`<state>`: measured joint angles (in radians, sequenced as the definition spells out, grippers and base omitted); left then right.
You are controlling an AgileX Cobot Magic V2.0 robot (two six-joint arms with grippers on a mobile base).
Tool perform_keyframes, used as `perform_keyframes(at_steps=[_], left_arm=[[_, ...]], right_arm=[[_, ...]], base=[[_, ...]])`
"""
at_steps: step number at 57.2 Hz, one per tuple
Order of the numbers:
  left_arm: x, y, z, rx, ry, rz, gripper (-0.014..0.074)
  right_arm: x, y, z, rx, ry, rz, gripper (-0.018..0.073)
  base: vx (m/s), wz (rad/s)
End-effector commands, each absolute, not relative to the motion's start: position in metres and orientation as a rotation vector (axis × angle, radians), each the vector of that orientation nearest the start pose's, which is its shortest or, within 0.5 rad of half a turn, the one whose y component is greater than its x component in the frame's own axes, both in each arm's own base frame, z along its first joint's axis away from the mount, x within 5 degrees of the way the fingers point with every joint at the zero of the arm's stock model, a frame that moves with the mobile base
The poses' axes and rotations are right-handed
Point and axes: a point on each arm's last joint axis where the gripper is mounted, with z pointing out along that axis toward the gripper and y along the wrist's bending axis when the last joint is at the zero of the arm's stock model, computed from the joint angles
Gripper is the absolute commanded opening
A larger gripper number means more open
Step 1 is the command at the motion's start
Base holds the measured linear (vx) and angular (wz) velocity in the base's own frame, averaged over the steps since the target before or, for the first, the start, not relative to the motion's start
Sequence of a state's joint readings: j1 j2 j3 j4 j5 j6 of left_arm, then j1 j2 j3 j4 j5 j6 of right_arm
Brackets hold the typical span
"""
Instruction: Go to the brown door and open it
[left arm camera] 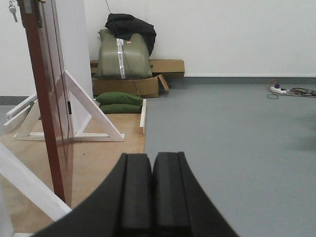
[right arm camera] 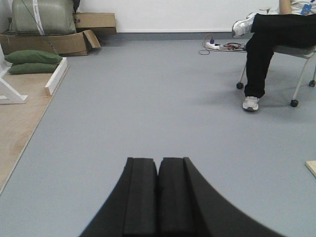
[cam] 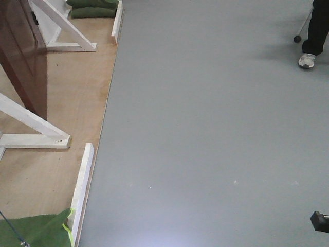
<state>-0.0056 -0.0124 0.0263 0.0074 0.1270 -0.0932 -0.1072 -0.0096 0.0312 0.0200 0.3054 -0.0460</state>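
Door: tall glossy reddish-brown wooden door (cam: 23, 51), upright at the far left of the front view, seen nearly edge-on from the left wrist; stands on the pale plywood platform (cam: 61, 103). Open or closed: cannot tell.
Keys: small silvery keys (left arm camera: 12, 10) hanging at the door's edge, in the top-left corner of the left wrist view, partly cut off.
Braces: white-painted wooden frame braces (cam: 31, 121), slanted, footed on the platform on both sides of the door.
Left gripper: black left gripper (left arm camera: 152, 158) low in its own view, fingers (left arm camera: 138, 192) pressed together with nothing between them; pointed just right of the door, not touching it.
Right gripper: black right gripper (right arm camera: 158, 162), fingers (right arm camera: 173, 197) clenched against each other, holding nothing; above the grey floor (right arm camera: 148, 98), well apart from the door.
Sandbags: two dark green cloth sandbags (left arm camera: 118, 102), stacked at the platform's far end.
Back wall: olive-green sack (left arm camera: 123, 54) resting on brown cardboard boxes (left arm camera: 163, 66).
Person: seated person in black trousers and pale shoes (right arm camera: 266, 49), far right, on a wheeled chair.
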Motion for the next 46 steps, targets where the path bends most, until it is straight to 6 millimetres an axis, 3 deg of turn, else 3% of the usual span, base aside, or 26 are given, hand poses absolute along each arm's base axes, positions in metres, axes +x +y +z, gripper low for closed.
perform_keyframes(at_steps=[1,46], left_arm=[[0.0548,-0.0002,0.2064,-0.069,1.521,-0.078,-0.0003],[0.0548,-0.0002,0.2064,-0.069,1.521,-0.078,-0.0003]], right_arm=[[0.0549,-0.0059,0.1815,0.061,1.721,-0.109,0.0],[0.0549,-0.0059,0.1815,0.061,1.721,-0.109,0.0]], base=[[0.4,0.02],[0.39,0.01]])
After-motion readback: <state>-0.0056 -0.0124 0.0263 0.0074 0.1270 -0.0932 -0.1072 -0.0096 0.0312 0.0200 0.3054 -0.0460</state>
